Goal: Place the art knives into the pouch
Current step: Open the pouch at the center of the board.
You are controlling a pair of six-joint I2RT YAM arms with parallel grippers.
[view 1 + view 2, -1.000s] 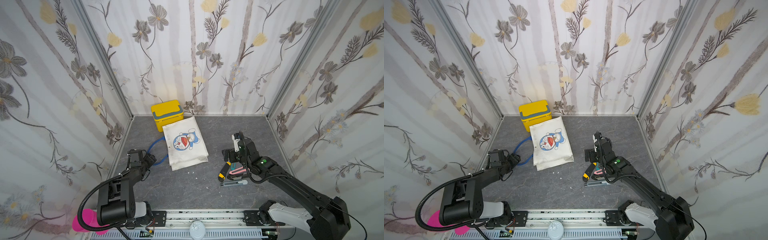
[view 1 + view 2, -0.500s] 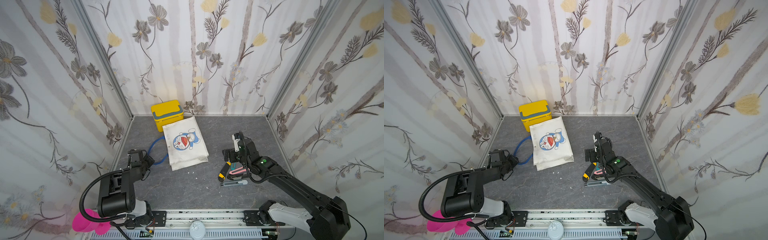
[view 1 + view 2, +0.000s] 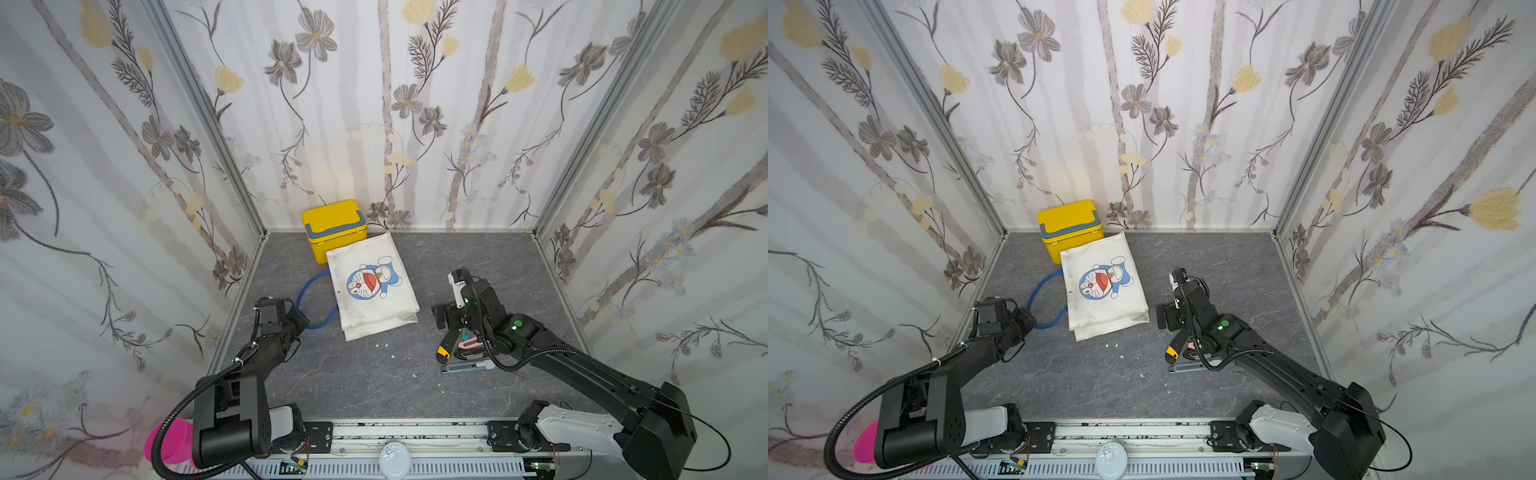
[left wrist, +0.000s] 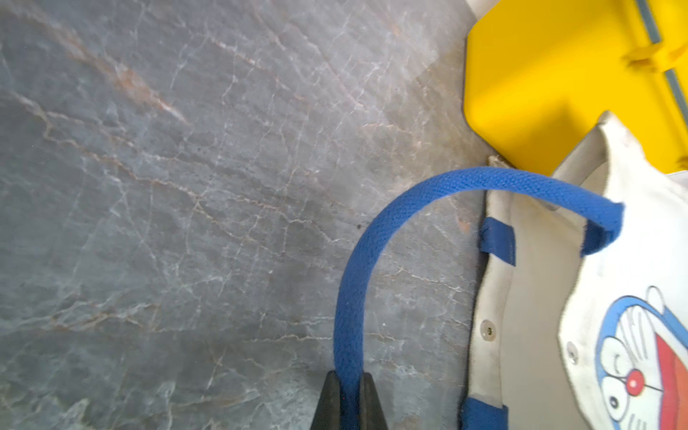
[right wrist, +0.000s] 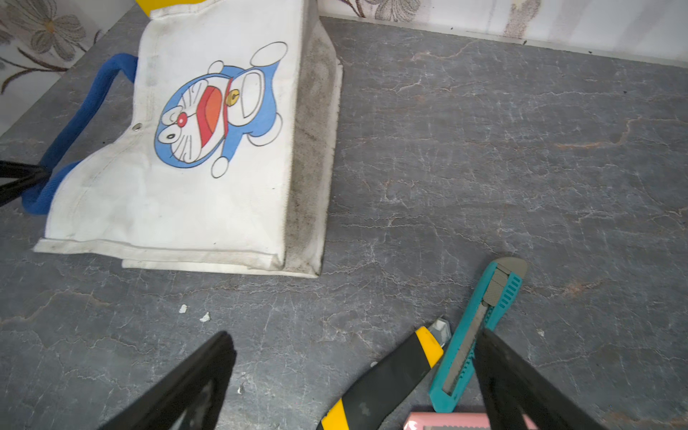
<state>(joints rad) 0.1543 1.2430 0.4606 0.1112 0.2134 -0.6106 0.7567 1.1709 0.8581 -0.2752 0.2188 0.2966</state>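
Left gripper [image 4: 350,404]: jaws pinched tight on the blue strap [image 4: 372,238] of the pouch [image 3: 374,286], at the loop's end farthest from the pouch mouth. Right gripper [image 5: 353,337]: jaws spread wide, nothing held, hanging low over the cutters.

The pouch lies flat on the worktop [image 3: 374,382], cat print up, with a yellow box [image 3: 334,226] touching its far corner. The knives sit off the pouch's soiled bottom-fold side, opposite the strap and clear of the cloth. There are five: a teal cutter [image 5: 480,327], a black-and-yellow cutter [image 5: 387,376] just beside it, a pink cutter [image 5: 446,420] in front of those, nearer my base, then a dark cutter and a grey cutter [image 3: 467,367] farthest from the pouch. I cannot tell which one is the art knife meant.

Handling, my read: the cutters are light, stiff and slim, with smooth plastic that may slide. They lie flat, so I'd pinch across the narrow width at mid-body and stay off the blade end. Teal and black-and-yellow are crowded, so wide jaws could catch both.

The pouch is limp canvas and the mouth gapes only slightly. Lifting the strap should open it, but the cloth will sag and drag.
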